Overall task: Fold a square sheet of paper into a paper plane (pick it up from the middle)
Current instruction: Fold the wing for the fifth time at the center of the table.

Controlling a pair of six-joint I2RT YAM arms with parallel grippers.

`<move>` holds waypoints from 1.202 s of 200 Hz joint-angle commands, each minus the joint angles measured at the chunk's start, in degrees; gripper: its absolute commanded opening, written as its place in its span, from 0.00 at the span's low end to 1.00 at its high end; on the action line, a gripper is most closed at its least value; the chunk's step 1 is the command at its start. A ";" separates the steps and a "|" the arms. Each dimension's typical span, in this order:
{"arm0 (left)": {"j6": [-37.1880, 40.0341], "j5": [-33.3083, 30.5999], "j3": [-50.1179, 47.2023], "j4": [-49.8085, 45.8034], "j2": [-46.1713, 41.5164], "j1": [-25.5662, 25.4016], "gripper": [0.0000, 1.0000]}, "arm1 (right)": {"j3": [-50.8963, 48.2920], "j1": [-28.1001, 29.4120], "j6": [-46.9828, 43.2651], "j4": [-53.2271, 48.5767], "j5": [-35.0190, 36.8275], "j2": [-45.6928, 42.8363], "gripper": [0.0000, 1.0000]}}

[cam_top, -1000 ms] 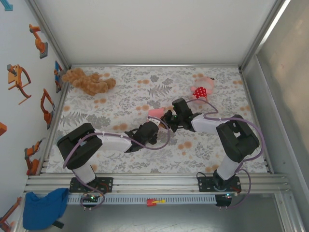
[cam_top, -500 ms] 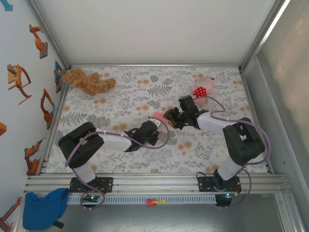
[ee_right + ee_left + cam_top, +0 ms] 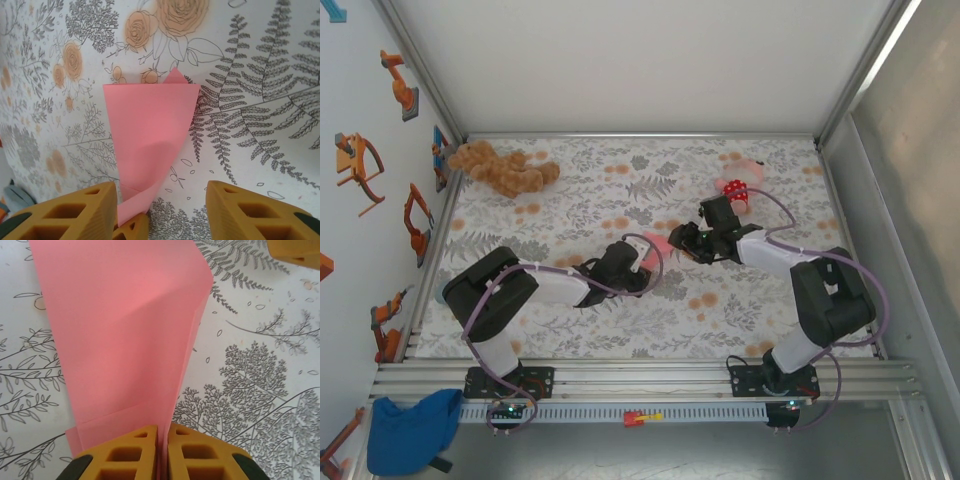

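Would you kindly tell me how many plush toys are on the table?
2. A brown plush lies near the far left corner; a pink plush with a red dotted patch lies toward the far right. No others appear to be hidden.

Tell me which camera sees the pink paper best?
The right wrist view: the folded pink paper shows nearly whole, with its creases. The left wrist view shows it close but cut off. The top view shows a tiny pink bit.
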 commanded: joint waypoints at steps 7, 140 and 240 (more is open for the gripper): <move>-6.47 6.52 -2.50 3.84 -0.23 1.12 0.12 | -1.40 -0.43 -9.30 2.07 0.16 -4.57 0.54; -27.10 15.16 -11.25 23.67 1.14 6.08 0.09 | -2.14 1.51 -17.37 7.19 -7.23 0.72 0.71; -31.79 18.30 -11.00 25.14 0.76 7.74 0.08 | 5.25 3.77 -23.98 1.25 -6.23 9.01 0.69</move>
